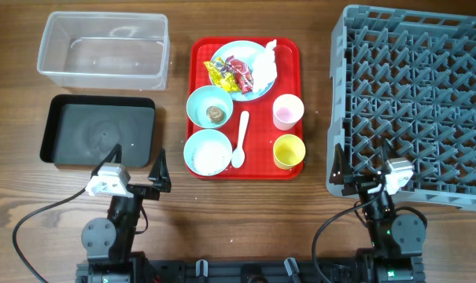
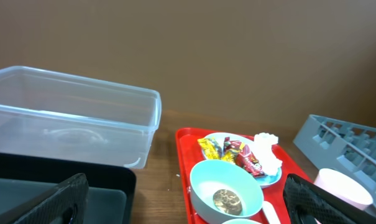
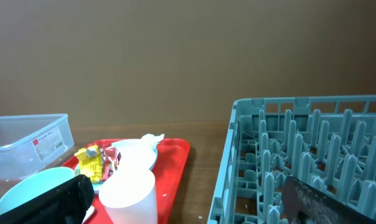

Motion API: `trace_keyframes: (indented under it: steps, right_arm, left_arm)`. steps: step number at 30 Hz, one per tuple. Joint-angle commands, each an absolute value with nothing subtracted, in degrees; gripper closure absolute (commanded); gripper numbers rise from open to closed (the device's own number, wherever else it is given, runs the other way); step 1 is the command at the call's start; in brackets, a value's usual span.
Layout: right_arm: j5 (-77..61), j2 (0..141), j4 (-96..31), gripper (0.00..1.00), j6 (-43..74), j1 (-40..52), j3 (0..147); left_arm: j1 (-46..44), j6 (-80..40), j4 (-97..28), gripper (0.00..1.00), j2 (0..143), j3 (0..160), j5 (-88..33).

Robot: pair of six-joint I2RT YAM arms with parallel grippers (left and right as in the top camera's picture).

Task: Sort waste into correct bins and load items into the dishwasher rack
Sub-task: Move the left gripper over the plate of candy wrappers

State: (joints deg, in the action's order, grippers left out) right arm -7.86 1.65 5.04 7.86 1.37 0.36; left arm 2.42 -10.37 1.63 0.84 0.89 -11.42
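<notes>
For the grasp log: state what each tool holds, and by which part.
Nothing is held. The left tool and the right tool are both open wide, with nothing between their fingers.

A clear tub [image 1: 104, 55] sits at ten o'clock in the overhead view, with the shallower black tray [image 1: 97, 130] just below it at nine. Near twelve, a round light-blue plate [image 1: 247, 49] carries a yellow wrapper [image 1: 219, 73] and a red wrapper [image 1: 241, 72] side by side, and a crumpled white tissue [image 1: 267, 63] at its three o'clock edge. At the plate's seven stand two light-blue bowls: the upper bowl [image 1: 194, 102] holds a brown lump [image 1: 215, 114], the lower bowl [image 1: 189, 149] rice grains [image 1: 212, 159]. The white spoon [image 1: 241, 140] lies beside them, handle toward twelve. At the plate's five, the pink cup [image 1: 288, 111] and yellow cup [image 1: 289, 151] stand upright. The grey rack [image 1: 415, 102] fills three o'clock, its pegs upright
</notes>
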Motion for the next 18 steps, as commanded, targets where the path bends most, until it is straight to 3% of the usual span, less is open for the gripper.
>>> trace_keyframes:
  steps: [1, 5, 7, 12, 18]
  right_arm:
    - [-8.6, 1.7, 5.5, 0.0, 7.7, 1.6, 0.3]
    - [-8.6, 1.7, 5.5, 0.0, 7.7, 1.6, 0.3]
    - [-8.6, 1.7, 5.4, 0.0, 7.7, 1.6, 0.3]
    - [-9.0, 1.7, -0.8, 0.0, 9.4, 1.6, 1.7]
    - [-9.0, 10.0, -2.5, 0.0, 7.1, 1.6, 11.6]
  left_arm:
    - [2.4, -9.7, 1.2, 0.0, 4.0, 6.9, -12.7]
    - [2.4, -5.9, -5.1, 0.0, 19.1, 19.7, -14.6]
    - [2.4, -3.7, -9.5, 0.0, 33.6, 31.6, -17.0]
    - [0.6, -3.4, -38.4, 0.0, 73.1, 73.0, -17.7]
    - [-0.3, -3.4, -41.8, 0.0, 84.7, 80.7, -19.3]
